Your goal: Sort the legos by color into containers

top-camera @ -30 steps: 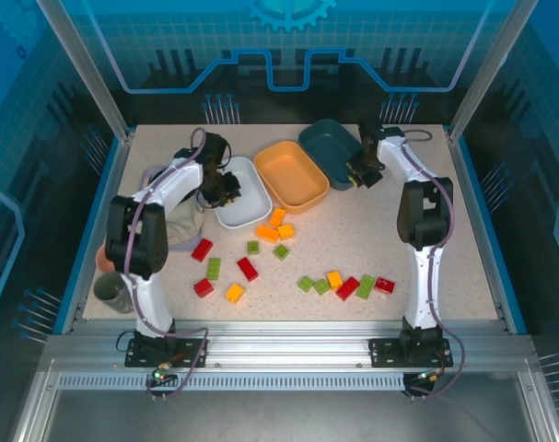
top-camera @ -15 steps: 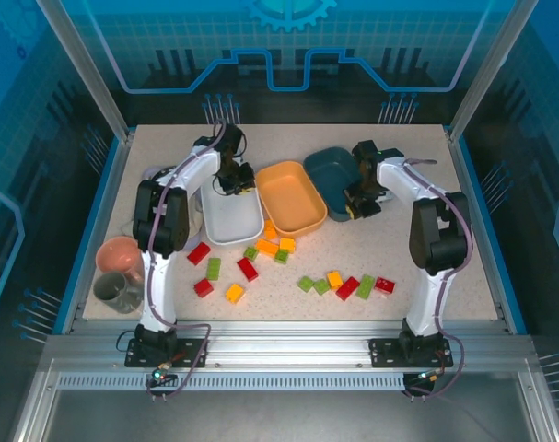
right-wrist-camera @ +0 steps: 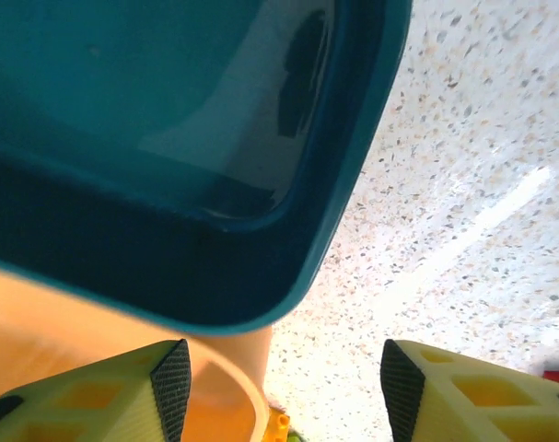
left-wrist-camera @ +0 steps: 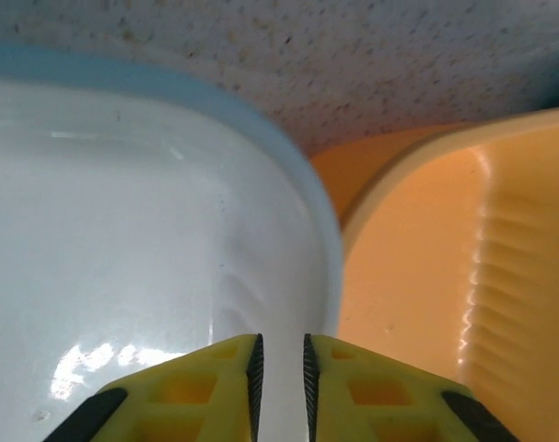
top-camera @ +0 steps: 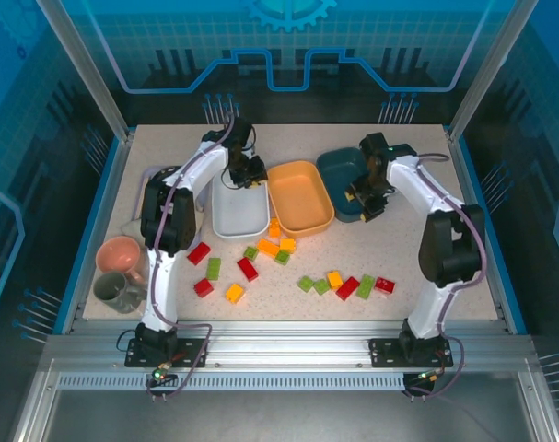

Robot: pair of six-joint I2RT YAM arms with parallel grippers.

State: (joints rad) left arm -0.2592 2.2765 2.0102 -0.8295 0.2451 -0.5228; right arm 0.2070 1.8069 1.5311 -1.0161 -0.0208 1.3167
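Observation:
The white tray (top-camera: pixel 239 214), orange tray (top-camera: pixel 300 195) and dark teal tray (top-camera: pixel 345 175) stand in a row at mid-table. My left gripper (top-camera: pixel 250 175) is at the white tray's far right corner. In the left wrist view its fingers (left-wrist-camera: pixel 215 387) are nearly together on the white tray (left-wrist-camera: pixel 122 230), beside the orange tray (left-wrist-camera: pixel 426 276). My right gripper (top-camera: pixel 365 201) stands open at the teal tray's near edge. Its wrist view shows the teal tray's corner (right-wrist-camera: pixel 168 138) and the orange tray's rim (right-wrist-camera: pixel 228 373). Red, green and orange legos (top-camera: pixel 334 279) lie scattered on the table in front.
A pink cup (top-camera: pixel 121 256) and a grey mug (top-camera: pixel 113 292) stand at the left edge. One cluster of bricks (top-camera: pixel 267 247) lies just under the orange tray, and a row (top-camera: pixel 348 288) sits nearer the front right. Bare table lies right of the teal tray.
All three trays have shifted toward the front, the orange and teal ones also to the right. Both arms swung with them, and the left gripper moved from the white tray's left side to its far right corner.

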